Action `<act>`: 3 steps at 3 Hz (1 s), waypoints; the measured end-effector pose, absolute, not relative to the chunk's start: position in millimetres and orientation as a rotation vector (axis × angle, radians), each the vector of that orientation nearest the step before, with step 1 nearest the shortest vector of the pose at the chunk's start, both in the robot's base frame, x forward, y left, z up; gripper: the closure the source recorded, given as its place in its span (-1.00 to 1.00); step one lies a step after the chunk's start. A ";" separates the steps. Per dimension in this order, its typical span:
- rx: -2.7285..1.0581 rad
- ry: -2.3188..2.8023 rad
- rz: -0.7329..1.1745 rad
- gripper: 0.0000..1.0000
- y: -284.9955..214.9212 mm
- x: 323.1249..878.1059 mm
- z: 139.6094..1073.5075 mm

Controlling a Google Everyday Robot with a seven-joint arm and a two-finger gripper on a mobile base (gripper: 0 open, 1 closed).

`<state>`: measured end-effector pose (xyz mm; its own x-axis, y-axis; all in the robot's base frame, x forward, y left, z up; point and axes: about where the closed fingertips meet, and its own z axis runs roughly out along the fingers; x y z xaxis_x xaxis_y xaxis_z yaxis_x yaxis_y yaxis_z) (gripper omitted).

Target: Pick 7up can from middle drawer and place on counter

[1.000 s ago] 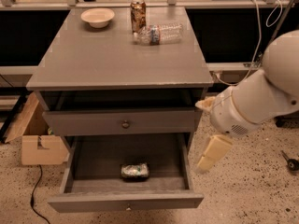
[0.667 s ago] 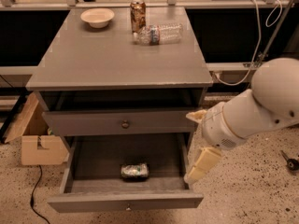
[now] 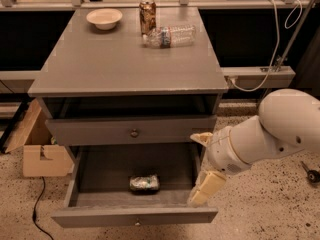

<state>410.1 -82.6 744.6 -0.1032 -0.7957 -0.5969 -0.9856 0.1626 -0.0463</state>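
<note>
The 7up can [image 3: 145,183] lies on its side on the grey floor of the pulled-out middle drawer [image 3: 100,176], near the front centre. My gripper [image 3: 201,164] hangs at the drawer's right side wall, to the right of the can and apart from it. Its two cream fingers are spread, one high by the upper drawer front and one low by the drawer's front corner, with nothing between them. The counter [image 3: 125,64] is the flat grey top above.
On the counter's back stand a pale bowl [image 3: 104,18], a brown-copper can [image 3: 147,15] and a clear water bottle [image 3: 170,35] on its side. A shut upper drawer front [image 3: 90,131] sits above the open one. A cardboard box [image 3: 40,151] is at the left on the floor.
My arm and gripper have moved left and slightly down, from beside the cabinet to the open drawer's right edge. The can has not moved.
</note>
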 end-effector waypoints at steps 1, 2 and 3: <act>-1.684 1.975 0.554 -1.00 -74.4 415.0 701.1; -1.673 1.985 0.574 -1.00 -63.1 431.5 631.7; -1.646 1.979 0.576 -1.00 -47.6 452.8 577.7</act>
<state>452.8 -47.6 577.7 -0.1453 -0.7729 -0.6177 -0.9837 0.1798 0.0064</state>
